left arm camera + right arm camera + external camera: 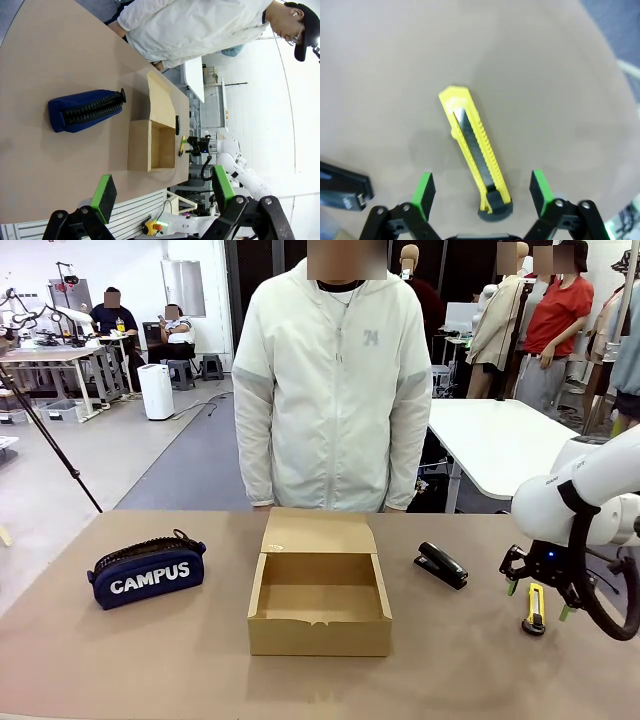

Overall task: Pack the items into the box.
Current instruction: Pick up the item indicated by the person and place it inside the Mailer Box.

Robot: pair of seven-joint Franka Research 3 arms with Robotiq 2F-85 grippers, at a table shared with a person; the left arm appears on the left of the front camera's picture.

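On the table's left side lies the navy CAMPUS pouch (146, 576), well apart from the box (320, 635). The box sits in the middle, lid flap folded back toward the person, with nothing inside it. Just right of it rests the black stapler (441, 565), and farther right the utility knife (536, 612) lies flat on the table (470, 670).

The left gripper (164, 192) hangs high above the table, fingers spread and holding nothing. The right gripper (537, 598) is low over the knife, also spread wide, with one green pad on either side of the yellow handle. The pads seem to be clear of the knife, though their height above the table is hard to judge.

The step in hand looks like picking up the knife. It lies slightly slanted between the pads, so a small wrist turn would square them to the handle. Lowering further would let the pads meet the handle's narrow sides above the black end cap. A gentle close should keep the slim body from pivoting or skidding toward the stapler.
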